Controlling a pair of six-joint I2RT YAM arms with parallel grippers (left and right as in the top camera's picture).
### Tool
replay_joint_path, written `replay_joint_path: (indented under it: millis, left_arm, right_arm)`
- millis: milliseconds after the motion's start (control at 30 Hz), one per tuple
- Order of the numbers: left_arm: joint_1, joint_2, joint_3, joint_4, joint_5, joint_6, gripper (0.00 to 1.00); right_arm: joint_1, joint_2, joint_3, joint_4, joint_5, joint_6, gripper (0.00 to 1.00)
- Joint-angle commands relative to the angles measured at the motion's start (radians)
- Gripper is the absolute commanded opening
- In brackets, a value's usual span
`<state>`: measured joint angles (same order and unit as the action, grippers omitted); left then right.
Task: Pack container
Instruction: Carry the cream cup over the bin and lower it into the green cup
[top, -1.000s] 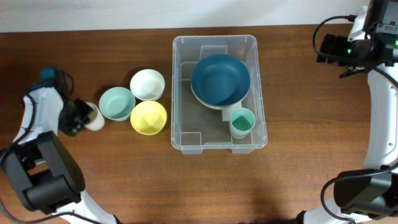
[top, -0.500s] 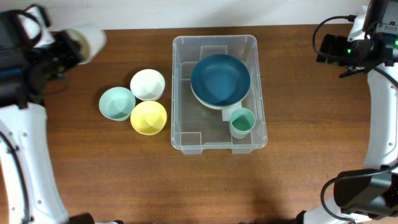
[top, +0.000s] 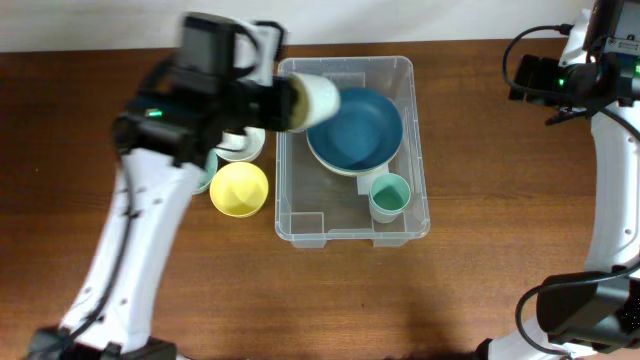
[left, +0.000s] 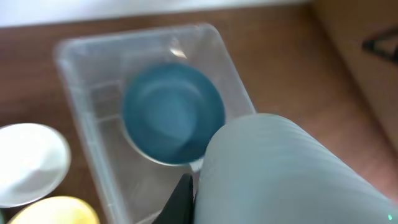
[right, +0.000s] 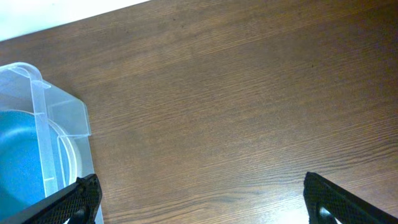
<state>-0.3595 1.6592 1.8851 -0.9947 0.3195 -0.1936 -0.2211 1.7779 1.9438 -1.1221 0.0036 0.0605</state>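
Overhead shows packing partly done: the left gripper (top: 288, 103) pinches a pale cup (top: 313, 100) over the container (top: 345, 63) just beneath it, a blue bowl (top: 355, 128) and teal cup (top: 390, 196) already inside, a yellow bowl (top: 238, 189) and white bowl (top: 243, 148) unpacked behind its wrist, while the right gripper (right: 202, 202) hangs spread and empty beside the container's far corner.

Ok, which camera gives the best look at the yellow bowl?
Overhead: the yellow bowl shows whole and sharp, beside the container. Left wrist catches only a blurred edge at the bottom; right wrist misses it.
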Motion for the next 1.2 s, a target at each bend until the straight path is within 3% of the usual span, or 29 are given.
replay_joint_path:
  millis: [0, 200, 400, 1167]
  left_arm:
    - [-0.094, 0.076, 0.001, 0.003, -0.055, 0.032, 0.01]
    - [-0.227, 0.23, 0.001, 0.011, -0.055, 0.032, 0.01]
    - [-0.276, 0.325, 0.001, 0.009, -0.054, 0.032, 0.01]
    - [-0.317, 0.342, 0.001, -0.083, -0.055, 0.031, 0.1]
  right_arm:
    - [-0.003, -0.004, 0.003, 0.002, 0.005, 0.007, 0.99]
    - [-0.003, -0.004, 0.003, 0.002, 0.005, 0.007, 0.99]
    - [-0.003, -0.004, 0.003, 0.002, 0.005, 0.007, 0.99]
    - [-0.003, -0.004, 0.003, 0.002, 0.005, 0.007, 0.99]
